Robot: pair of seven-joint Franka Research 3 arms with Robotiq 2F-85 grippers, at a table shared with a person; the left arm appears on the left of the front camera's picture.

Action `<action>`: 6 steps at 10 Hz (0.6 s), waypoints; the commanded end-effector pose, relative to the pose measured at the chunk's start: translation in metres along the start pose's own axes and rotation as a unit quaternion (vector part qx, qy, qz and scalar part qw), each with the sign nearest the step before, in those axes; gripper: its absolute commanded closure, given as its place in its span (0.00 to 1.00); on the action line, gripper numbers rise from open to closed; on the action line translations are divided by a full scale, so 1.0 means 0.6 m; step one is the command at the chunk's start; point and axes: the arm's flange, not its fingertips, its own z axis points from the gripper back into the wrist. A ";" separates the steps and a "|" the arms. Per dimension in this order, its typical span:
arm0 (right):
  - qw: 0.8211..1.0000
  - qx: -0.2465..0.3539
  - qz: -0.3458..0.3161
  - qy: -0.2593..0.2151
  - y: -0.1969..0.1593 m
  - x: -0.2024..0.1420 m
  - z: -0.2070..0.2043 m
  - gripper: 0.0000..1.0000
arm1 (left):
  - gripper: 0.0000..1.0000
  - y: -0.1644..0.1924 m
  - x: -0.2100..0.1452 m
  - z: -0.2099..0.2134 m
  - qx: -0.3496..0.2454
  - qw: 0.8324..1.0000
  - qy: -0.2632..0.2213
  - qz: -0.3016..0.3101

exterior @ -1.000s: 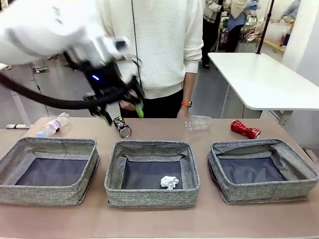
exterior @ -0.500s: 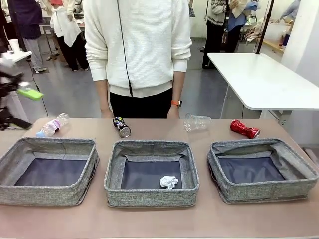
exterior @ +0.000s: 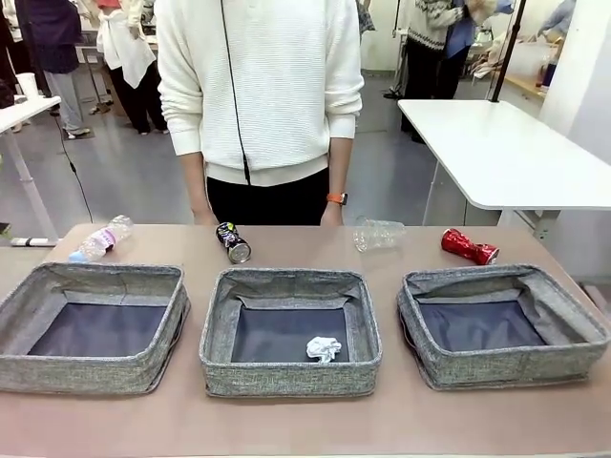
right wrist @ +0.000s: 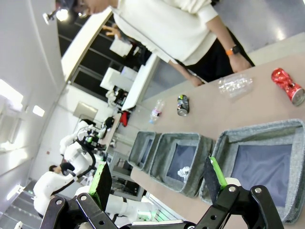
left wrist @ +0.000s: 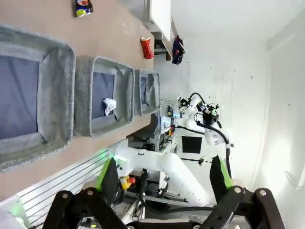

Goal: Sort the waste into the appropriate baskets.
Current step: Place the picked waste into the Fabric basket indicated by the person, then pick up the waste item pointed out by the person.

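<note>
Three grey baskets stand in a row: left [exterior: 86, 374], middle [exterior: 286, 379] and right [exterior: 506, 365]. A crumpled paper ball [exterior: 324, 349] lies in the middle one. Behind them on the table lie a clear bottle [exterior: 101, 239], a dark can [exterior: 233, 242], a plastic cup [exterior: 378, 234] and a crushed red can [exterior: 469, 247]. My left gripper [left wrist: 164, 176] is open and empty, high and well off the table, looking sideways along the basket row [left wrist: 57, 95]. My right gripper [right wrist: 157, 181] is also open and empty, raised off to the side of the right basket.
A person in a white sweater [exterior: 258, 86] stands at the table's far edge, hands hanging near the dark can and the cup. A white table [exterior: 506, 153] stands behind on the right. Bare tabletop runs in front of the baskets.
My left arm, which hung over the dark can a second ago, has swung away to the left and out of the front view. The litter has not moved.
</note>
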 end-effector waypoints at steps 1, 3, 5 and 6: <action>1.000 0.008 0.012 -0.008 0.001 0.004 -0.002 0.00 | 0.00 -0.016 -0.006 -0.001 0.004 1.000 0.001 -0.017; 1.000 0.008 0.012 -0.008 0.001 0.004 -0.002 0.00 | 0.00 -0.016 -0.006 -0.001 0.004 1.000 0.001 -0.017; 1.000 0.008 0.012 -0.008 0.001 0.004 -0.002 0.00 | 0.00 -0.016 -0.006 -0.001 0.004 1.000 0.001 -0.017; 1.000 0.008 0.012 -0.008 0.001 0.004 -0.002 0.00 | 0.00 -0.016 -0.006 -0.001 0.004 1.000 0.001 -0.017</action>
